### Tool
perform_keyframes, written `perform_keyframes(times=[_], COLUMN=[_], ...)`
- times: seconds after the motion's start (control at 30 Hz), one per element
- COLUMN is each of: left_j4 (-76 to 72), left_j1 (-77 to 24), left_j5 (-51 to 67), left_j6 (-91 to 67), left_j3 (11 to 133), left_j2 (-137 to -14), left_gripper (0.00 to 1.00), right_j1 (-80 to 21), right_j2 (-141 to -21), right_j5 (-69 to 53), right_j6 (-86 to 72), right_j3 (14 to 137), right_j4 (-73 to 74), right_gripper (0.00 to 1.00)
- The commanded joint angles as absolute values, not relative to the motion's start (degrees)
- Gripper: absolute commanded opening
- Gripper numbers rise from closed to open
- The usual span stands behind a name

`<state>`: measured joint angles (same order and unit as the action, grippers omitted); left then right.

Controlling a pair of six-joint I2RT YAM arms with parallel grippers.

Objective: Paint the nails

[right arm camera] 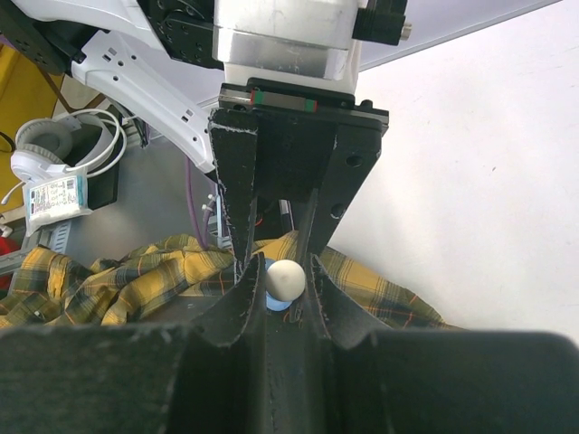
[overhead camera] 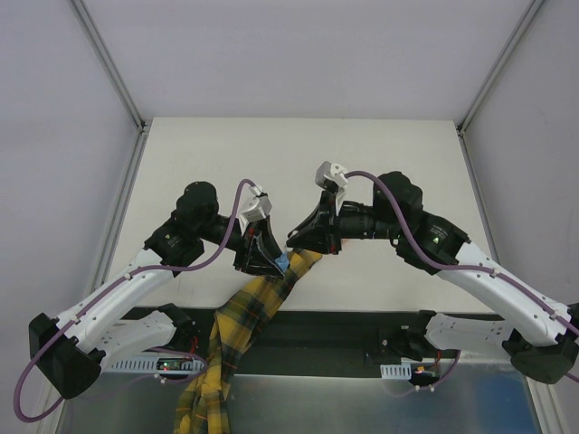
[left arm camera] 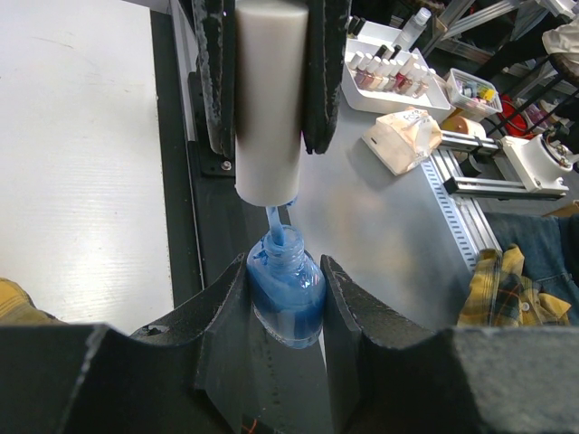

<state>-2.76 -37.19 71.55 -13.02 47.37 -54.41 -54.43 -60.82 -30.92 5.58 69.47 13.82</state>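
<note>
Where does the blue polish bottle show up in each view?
Top external: blue polish bottle, centre, at the tip of the yellow plaid sleeve.
Left wrist: bottle lower centre, clamped in the left claw.
Right wrist: blue sliver under the white cap.
Shared landmark: the sleeve.

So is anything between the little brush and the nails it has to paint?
Yes: the brush under the white cylinder cap in the right gripper has its tip in the neck of the small blue glass bottle, held by the left gripper. The nails are hidden: both grippers cover the end of the yellow plaid sleeve.
</note>
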Motion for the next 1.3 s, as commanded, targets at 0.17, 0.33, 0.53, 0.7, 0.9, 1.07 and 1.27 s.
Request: perform_keyframes(times=[0.17,0.33,0.53,0.7,0.9,1.07,1.27], left_j4=[-5.8,-5.8,-5.8,-5.8,-5.8,-5.8,-5.2], left_j1=[-38.1,-38.1,-38.1,-38.1,-38.1,-38.1,-38.1], left_j5=[74.8,74.8,74.8,74.6,74.3,73.7,72.5], left_j6=[-12.9,-12.8,-12.8,-12.8,-12.9,-12.9,-12.6], left_j3=[49.4,49.4,49.3,49.3,49.3,49.3,49.4], left_j2=[-54.1,-54.1,-54.1,-54.1,-54.3,-54.5,-54.9], left_gripper=[0.00,0.00,0.00,0.00,0.00,0.00,0.00], right_j1=[-53.6,-53.5,-53.3,-53.3,-53.3,-53.3,-53.3], right_j2=[-59.2,-59.0,-59.0,-59.2,-58.5,-57.6,-56.3], right_j5=[-30.7,-30.8,-31.0,-32.0,-32.7,-33.4,-33.3], right_j6=[5.7,5.6,5.4,4.9,4.4,3.8,3.3], right_j3=[69.3,69.3,69.4,69.3,69.0,69.2,69.2], right_j4=[11.8,11.8,11.5,10.8,10.3,10.0,9.9], right_gripper=[0.00,0.00,0.00,0.00,0.00,0.00,0.00])
